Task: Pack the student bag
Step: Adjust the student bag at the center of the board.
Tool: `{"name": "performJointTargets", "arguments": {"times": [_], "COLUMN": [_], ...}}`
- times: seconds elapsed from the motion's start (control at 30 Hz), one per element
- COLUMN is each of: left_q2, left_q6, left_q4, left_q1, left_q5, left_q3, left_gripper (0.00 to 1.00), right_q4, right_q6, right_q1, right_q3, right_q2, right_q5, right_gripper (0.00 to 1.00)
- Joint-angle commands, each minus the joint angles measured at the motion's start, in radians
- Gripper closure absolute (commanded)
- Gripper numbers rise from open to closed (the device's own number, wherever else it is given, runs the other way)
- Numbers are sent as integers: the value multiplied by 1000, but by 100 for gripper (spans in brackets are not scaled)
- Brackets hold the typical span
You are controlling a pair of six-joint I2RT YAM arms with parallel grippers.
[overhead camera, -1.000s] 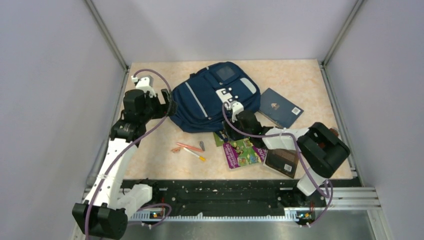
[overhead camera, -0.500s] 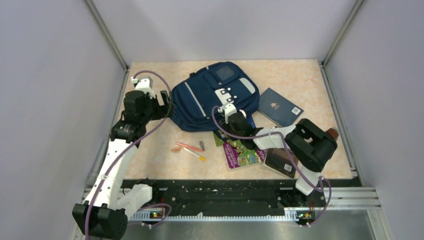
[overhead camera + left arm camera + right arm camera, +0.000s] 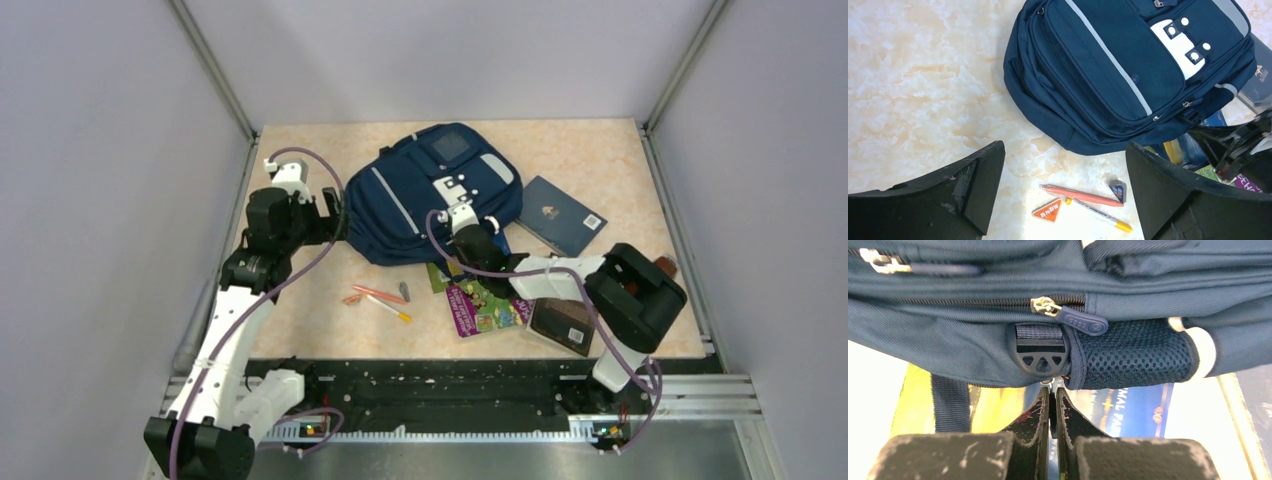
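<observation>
A: Where's the student bag (image 3: 420, 200)?
B: Lying mid-table, zipped. The right gripper (image 3: 1052, 390) is clenched just under its buckle (image 3: 1038, 347); whether it's pinching anything, I can't tell.
A: Aim for the zipper pull (image 3: 1080, 322) and tug along the teeth. The left gripper (image 3: 1063, 150), spread wide, could steady the fabric.

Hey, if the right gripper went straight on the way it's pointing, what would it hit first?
Probably the black strap buckle on the student bag, directly ahead of the shut right gripper; depth is unclear.

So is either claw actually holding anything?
Left gripper holds nothing. Right gripper is pinched shut at the student bag's edge, under a buckle, seemingly on a small metal pull.
</observation>
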Motion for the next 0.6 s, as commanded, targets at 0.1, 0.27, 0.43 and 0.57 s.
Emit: {"name": "performJointTargets", "arguments": {"times": [0.1, 0.27, 0.43, 0.57], "left_q2": [-47, -38, -13, 36], "left_q6": [45, 83, 150, 199], "left_q4": [85, 128, 151, 186], "left_q1": [-3, -33, -133, -229], "left_q5": [113, 255, 200, 169], "left_q3": [-23, -46, -77, -96], "left_gripper": [5, 6, 8, 9], "right_q4": [-155, -194, -220, -212], "right_q6": [-21, -20, 2, 37], "right_q1": [-73, -168, -269, -348], "right_q3": [124, 143, 111, 58], "right_q2": [-225, -313, -380, -423], "right_q5": [23, -36, -60, -123], "right_gripper": [100, 100, 100, 100]}}
